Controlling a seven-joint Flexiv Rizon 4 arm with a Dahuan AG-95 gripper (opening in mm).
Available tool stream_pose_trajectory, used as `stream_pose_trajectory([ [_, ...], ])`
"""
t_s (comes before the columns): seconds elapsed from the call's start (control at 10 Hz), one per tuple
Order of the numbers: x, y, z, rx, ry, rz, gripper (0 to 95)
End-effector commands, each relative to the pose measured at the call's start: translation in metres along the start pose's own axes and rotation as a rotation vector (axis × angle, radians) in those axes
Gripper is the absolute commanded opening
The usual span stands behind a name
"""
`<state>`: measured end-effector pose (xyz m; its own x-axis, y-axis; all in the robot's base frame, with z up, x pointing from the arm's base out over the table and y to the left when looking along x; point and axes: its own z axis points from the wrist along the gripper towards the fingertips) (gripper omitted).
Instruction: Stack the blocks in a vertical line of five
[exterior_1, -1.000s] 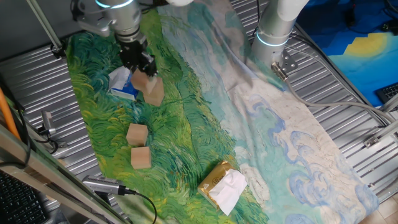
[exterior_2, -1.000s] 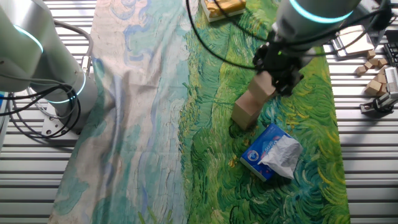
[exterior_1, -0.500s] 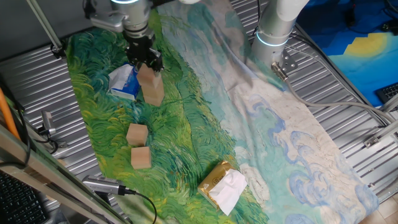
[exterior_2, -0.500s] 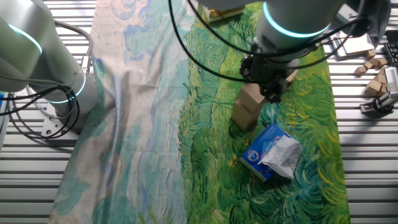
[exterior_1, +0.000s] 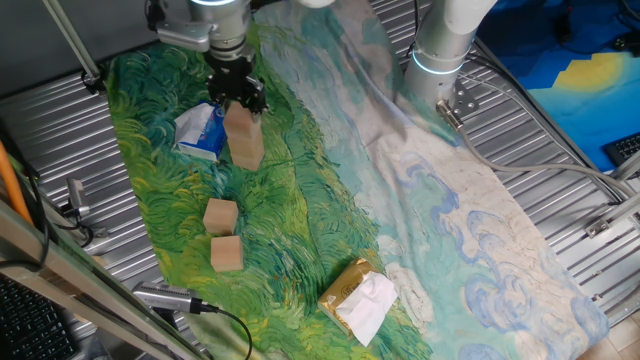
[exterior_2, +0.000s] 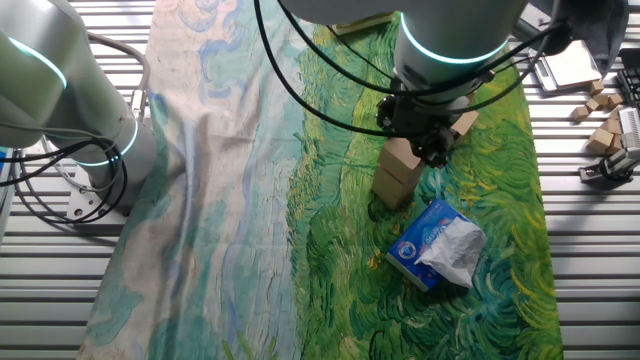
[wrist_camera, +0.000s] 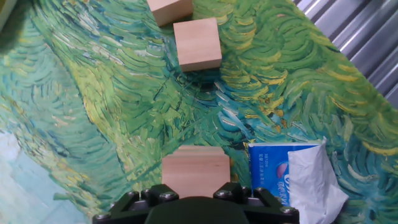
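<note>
My gripper (exterior_1: 240, 106) is shut on a tan wooden block (exterior_1: 240, 124) and holds it upright, right on top of a second block (exterior_1: 248, 152) that rests on the green cloth. In the other fixed view the same held block (exterior_2: 404, 155) sits over the lower block (exterior_2: 393, 186) below the gripper (exterior_2: 424, 143). Two more blocks (exterior_1: 221, 215) (exterior_1: 227, 253) lie loose nearer the front. The hand view has the held block (wrist_camera: 195, 165) at the bottom, against the gripper (wrist_camera: 195, 188), and the two loose blocks (wrist_camera: 198, 43) (wrist_camera: 169, 9) at the top.
A blue-and-white packet (exterior_1: 200, 133) lies just left of the stack, close to the fingers. A yellow packet with white tissue (exterior_1: 358, 297) lies at the cloth's front edge. A second robot's white base (exterior_1: 440, 50) stands at the back. Ribbed metal table (exterior_1: 560, 200) surrounds the cloth.
The gripper has carried the held block from a tilted pose left of the lower block to upright directly above it, and lowered it onto that block.
</note>
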<state>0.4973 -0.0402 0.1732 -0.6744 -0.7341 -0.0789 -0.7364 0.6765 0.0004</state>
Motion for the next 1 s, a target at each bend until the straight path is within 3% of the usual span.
stream_pose_trajectory([
  [0.1, -0.0007, -0.0003, 0.0019, 0.007, -0.008, -0.001, 0.0],
  [1.0, -0.0034, 0.0004, 0.0049, 0.005, -0.010, 0.028, 0.0],
])
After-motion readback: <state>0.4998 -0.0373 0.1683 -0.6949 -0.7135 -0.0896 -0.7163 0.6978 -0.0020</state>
